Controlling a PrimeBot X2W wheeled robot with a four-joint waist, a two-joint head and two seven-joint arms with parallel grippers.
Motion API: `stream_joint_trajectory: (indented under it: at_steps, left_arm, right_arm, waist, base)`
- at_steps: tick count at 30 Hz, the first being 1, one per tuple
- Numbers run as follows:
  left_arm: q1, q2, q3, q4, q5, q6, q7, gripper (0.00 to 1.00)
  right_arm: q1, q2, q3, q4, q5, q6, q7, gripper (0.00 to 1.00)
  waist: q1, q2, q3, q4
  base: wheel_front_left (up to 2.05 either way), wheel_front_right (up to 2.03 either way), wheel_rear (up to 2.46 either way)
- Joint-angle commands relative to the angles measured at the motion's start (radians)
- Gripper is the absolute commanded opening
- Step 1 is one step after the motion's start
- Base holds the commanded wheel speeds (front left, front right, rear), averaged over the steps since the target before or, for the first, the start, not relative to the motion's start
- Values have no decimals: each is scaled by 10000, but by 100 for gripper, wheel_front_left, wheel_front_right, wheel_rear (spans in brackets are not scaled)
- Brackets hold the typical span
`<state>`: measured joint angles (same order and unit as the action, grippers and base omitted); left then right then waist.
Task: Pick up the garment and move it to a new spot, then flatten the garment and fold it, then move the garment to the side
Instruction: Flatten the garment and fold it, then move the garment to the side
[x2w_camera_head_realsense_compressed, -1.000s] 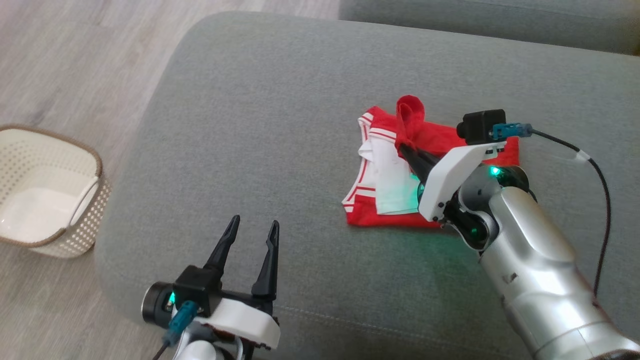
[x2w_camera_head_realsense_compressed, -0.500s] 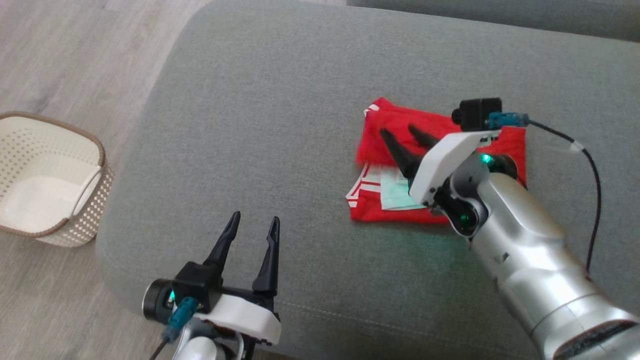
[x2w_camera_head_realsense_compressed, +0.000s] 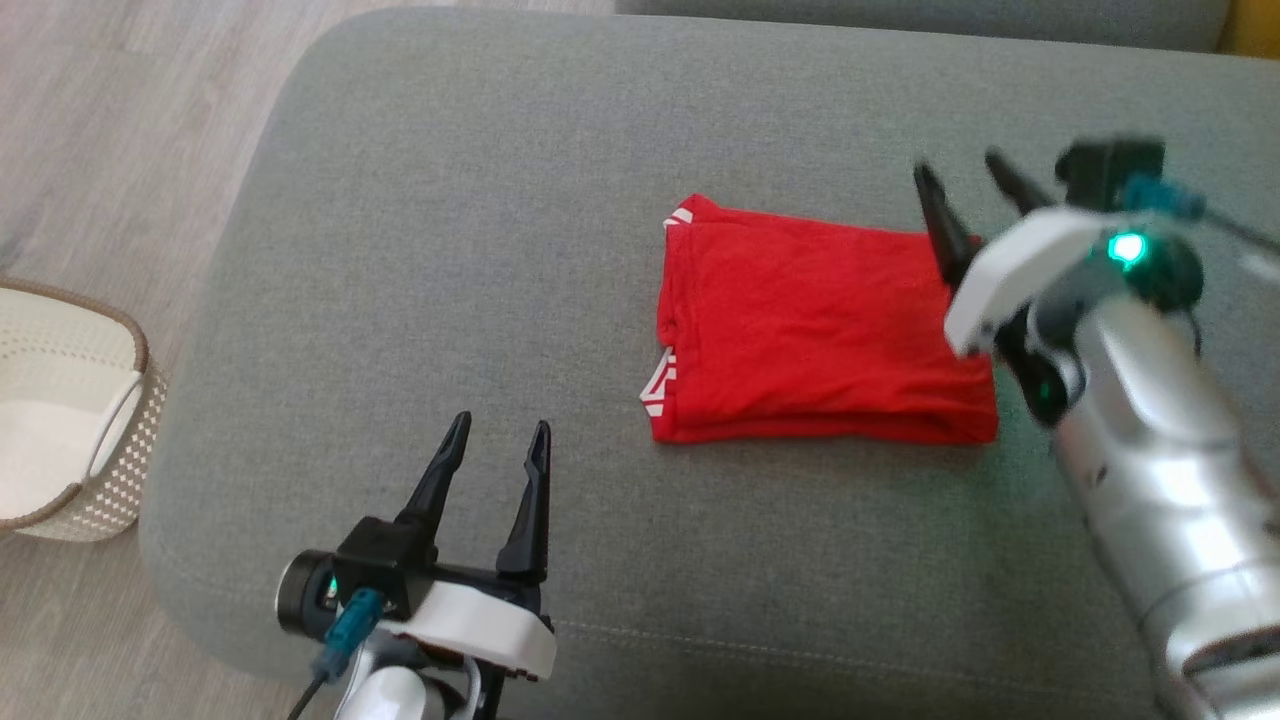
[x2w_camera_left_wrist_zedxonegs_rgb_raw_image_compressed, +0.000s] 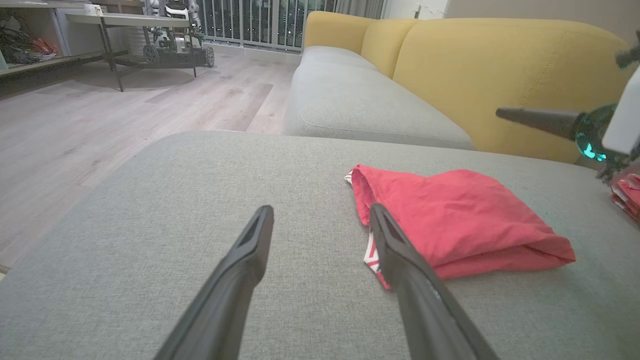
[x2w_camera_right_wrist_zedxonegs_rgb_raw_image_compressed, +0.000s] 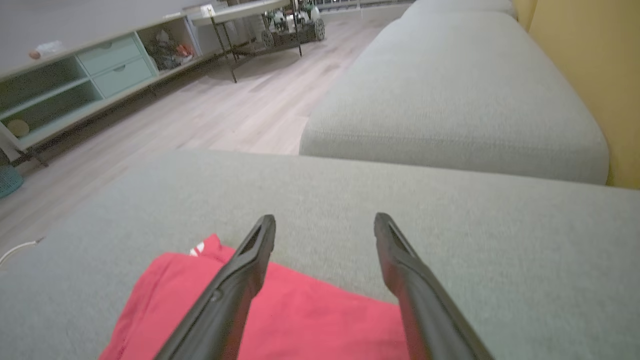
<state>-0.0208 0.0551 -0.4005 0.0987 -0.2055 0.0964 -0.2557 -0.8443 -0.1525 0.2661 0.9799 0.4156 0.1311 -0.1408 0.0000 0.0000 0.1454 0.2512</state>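
Lying folded on cushion (x2w_camera_head_realsense_compressed: 450, 250): garment (x2w_camera_head_realsense_compressed: 820, 340); basket (x2w_camera_head_realsense_compressed: 110, 480) left.

Parted jaws above red garment (x2w_camera_right_wrist_zedxonegs_rgb_raw_image_compressed: 280, 320) on grey cushion (x2w_camera_right_wrist_zedxonegs_rgb_raw_image_compressed: 500, 240)

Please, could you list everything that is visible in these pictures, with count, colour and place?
garments: 2, red with white trim, folded on the cushion
cushion: 1, grey, under the garments
basket: 1, cream with brown rim, on the floor at left
floor: 1, pale wood, left of the cushion
sofa back: 1, yellow, beyond the cushion
left gripper: 1, dark fingers, open, over the cushion's near part
right gripper: 1, dark fingers, open, near one garment's right end
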Motion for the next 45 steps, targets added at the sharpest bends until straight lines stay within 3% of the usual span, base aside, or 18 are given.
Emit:
stream_joint_trajectory:
  at_steps: [1,8,18,22,26,32,45]
  left_arm:
    - [-329,-49,381,-359,20,-23,-61,100]
    - [-296,-49,478,-399,59,-48,-61,100]
    - [205,-49,1068,-870,22,263,-61,100]
    - [462,-49,1211,-985,71,244,-61,100]
    - [785,-48,1417,-1068,229,168,-61,100]
    - [1120,19,1732,-1257,797,22,-61,100]
    - [1425,13,1986,-1046,1434,-43,-61,100]
  right_arm:
    - [377,155,-41,-225,-302,-4,-12,100]
    - [1493,103,-843,-776,-812,-4,-412,100]
    - [4849,769,-2187,-4661,-1990,-4,-1201,100]
    - [6541,968,-2560,-6820,-2533,-4,-1205,100]
    - [7872,1015,-2747,-8048,-2600,-4,-1207,100]
    - [8729,1020,-2543,-8644,-2708,-4,-1208,100]
    - [8892,1022,-2532,-8430,-2484,-4,-1209,100]
  waist:
    - [0,0,-19,7]
    - [0,0,-13,93]
    - [0,0,-779,-512]
    - [0,0,-1183,-716]
    - [0,0,-1589,-966]
    - [0,0,-1769,-1333]
    - [0,0,-1873,-1550]
  base:
    - [0,0,0]
    - [0,0,0]
    - [0,0,0]
    - [0,0,0]
    - [0,0,0]
    - [0,0,0]
    - [0,0,0]
